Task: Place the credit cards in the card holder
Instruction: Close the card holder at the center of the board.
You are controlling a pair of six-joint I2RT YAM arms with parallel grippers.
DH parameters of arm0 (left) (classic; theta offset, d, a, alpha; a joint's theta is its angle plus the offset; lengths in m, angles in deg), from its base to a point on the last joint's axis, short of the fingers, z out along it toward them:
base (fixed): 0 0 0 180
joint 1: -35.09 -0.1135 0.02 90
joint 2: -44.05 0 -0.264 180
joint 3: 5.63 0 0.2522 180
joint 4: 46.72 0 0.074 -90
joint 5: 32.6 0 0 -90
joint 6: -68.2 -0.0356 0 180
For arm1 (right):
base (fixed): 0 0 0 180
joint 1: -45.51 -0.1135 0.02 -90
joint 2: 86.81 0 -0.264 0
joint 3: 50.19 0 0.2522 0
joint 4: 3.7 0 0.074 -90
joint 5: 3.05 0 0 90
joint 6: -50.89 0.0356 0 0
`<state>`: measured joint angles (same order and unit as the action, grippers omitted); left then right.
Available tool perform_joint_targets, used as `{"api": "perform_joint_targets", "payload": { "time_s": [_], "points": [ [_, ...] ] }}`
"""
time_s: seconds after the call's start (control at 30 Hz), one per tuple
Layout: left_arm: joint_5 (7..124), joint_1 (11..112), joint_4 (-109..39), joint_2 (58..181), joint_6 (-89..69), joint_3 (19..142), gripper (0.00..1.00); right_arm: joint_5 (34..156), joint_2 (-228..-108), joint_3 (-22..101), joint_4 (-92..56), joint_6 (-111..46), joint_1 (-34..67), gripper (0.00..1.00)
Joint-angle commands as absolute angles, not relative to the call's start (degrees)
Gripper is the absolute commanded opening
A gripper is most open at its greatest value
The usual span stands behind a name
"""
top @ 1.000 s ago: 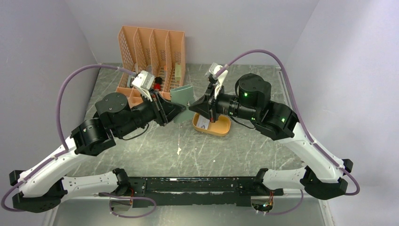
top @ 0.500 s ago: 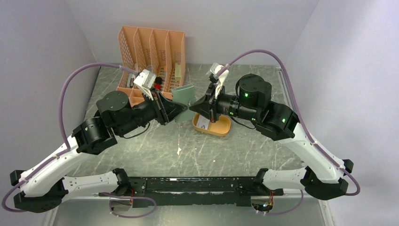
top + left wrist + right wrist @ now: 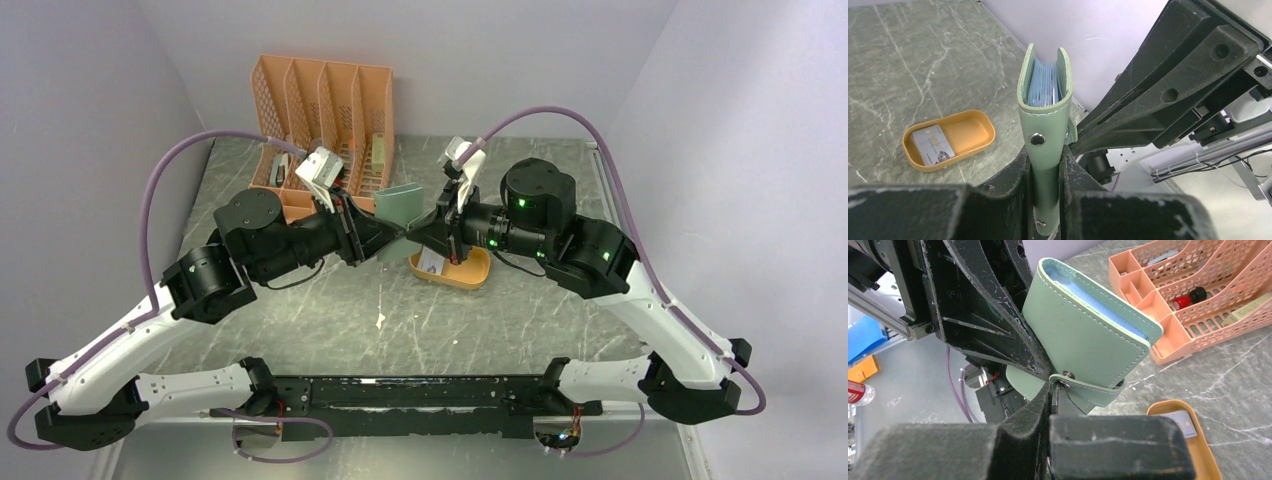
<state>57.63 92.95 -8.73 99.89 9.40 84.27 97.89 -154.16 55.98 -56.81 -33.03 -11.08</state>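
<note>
Top view: card holder point(image 3: 398, 203) is up in the air just behind the yellow tray point(image 3: 470, 275), between both arms. One credit card point(image 3: 430, 262) lies in the tray.

Left wrist: left gripper point(image 3: 1045, 172) fingers clamped on card holder's spine, mouth up.

Right wrist: right gripper point(image 3: 1054, 390) fingers together, prob. nipping the snap tab point(image 3: 1093, 390); contact partly hidden.

Risk: a hard tug on the tab could twist the card holder out of the clamp, dropping it beside the tray.
</note>
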Motion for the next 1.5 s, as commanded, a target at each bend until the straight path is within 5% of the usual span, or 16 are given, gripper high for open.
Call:
{"api": "perform_joint_targets", "payload": {
  "time_s": [0.0,1.2,1.47],
  "points": [
    [73.2,94.8,-17.5,100.4,10.6,86.9,0.05,96.0,-157.2,57.2,-53.9,-33.1,-11.5,0.0],
    [102.1,94.8,-28.3,95.7,7.5,85.8,0.05,98.1,-160.6,61.3,-59.6,-35.8,-11.4,0.0],
    [98.0,94.8,-25.9,94.3,5.8,86.3,0.05,99.2,-160.2,61.6,-59.2,-36.2,-11.4,0.0]
  ]
}}
